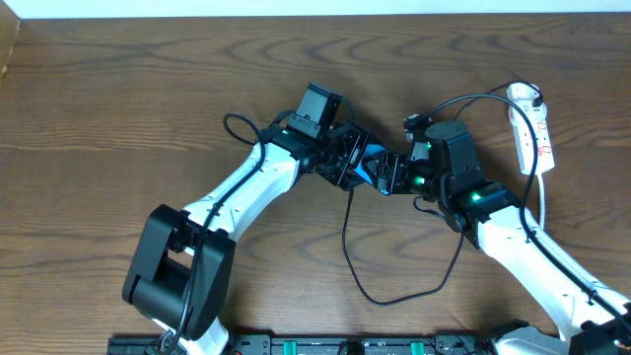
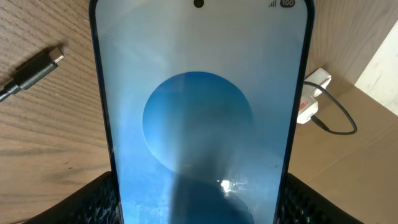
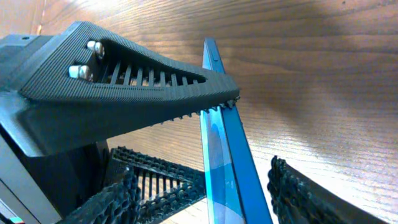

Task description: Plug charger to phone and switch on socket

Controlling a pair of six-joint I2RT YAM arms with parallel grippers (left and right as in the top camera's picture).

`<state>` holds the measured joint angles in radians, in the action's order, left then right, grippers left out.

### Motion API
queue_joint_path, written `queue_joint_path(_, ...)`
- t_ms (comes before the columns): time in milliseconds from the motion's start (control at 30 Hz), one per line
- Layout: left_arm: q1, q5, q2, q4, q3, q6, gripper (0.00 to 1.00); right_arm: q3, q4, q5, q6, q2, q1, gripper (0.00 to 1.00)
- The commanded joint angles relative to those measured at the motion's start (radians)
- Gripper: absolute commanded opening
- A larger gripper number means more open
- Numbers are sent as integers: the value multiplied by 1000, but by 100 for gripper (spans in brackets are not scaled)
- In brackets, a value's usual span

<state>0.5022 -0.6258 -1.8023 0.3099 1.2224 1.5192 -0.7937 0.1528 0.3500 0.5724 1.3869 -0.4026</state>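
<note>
My left fingers [image 2: 106,199] clamp the phone [image 2: 199,112], held up off the worktop [image 1: 118,118]. My right fingers [image 3: 205,102] bracket the phone's edge, grip uncertain. Charger [image 2: 37,67] tip lies loose beside the phone: unplugged. Socket [image 1: 532,123] well apart, switching still ahead.

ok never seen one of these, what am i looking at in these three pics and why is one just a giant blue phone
Two robot arms sit at a wooden table, each ending in a two-finger gripper. One picture looks down from above; the other two come from cameras on the wrists, so they sit very near whatever is held.

The left gripper holds the phone by its edges, which is why the screen fills that view. The right gripper has its fingers either side of the phone's thin edge; whether they grip it is unclear.

On the table lie the black charger, its connector tip not yet in the phone, and the white socket strip.
</note>
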Motion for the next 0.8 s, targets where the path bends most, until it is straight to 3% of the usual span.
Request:
queue_joint_path(0,2,-21,34,-5,10,5,7,-15,1,-9,-1,1,-4,61)
queue_joint_path(767,2,-21,34,-10,10,81,7,-14,20,-8,-13,1,-5,56)
